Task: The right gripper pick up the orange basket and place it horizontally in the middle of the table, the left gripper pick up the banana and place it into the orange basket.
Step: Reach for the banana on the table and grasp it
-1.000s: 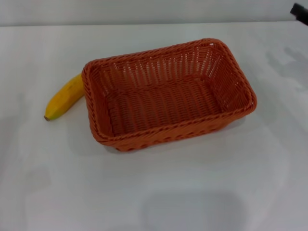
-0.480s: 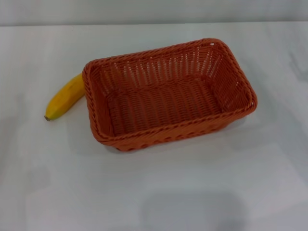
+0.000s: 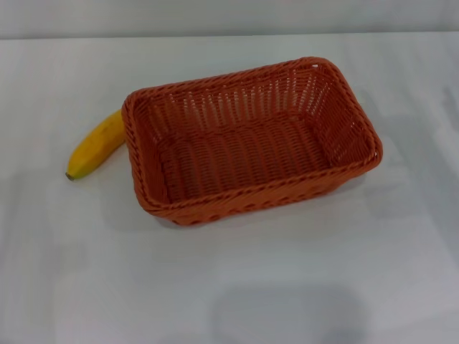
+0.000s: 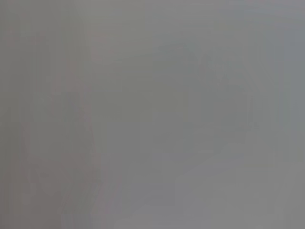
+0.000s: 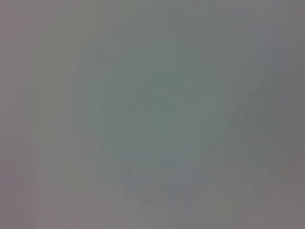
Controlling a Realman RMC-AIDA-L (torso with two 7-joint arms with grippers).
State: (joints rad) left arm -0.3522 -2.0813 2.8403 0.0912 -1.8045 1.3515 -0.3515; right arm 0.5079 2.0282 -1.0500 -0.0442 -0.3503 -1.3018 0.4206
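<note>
Gone from my head view is the dark tip of the right gripper that sat at the far right corner a second ago; nothing else has shifted, and neither arm shows anywhere now. Both wrist views give me only a featureless grey field, so I cannot tell whether either gripper is wide, narrow or holding anything. The large burnt-orange woven basket [image 3: 251,140] sits upright and empty near the middle of the plain white table [image 3: 237,287], with its long side running roughly across my view and its right end skewed a little farther from me, so I judge the placing step essentially done. The curved yellow banana [image 3: 95,145] lies on the table just beside the basket's left short wall, its far end tucked against or behind the braided rim; I cannot tell if they touch. That closeness is my worry: when the left gripper comes in for the banana, a finger could catch the rim and drag or tip the basket off its spot. The banana's rounded skin could also roll or slip out of a pinch taken near the tapered brown stem end.
</note>
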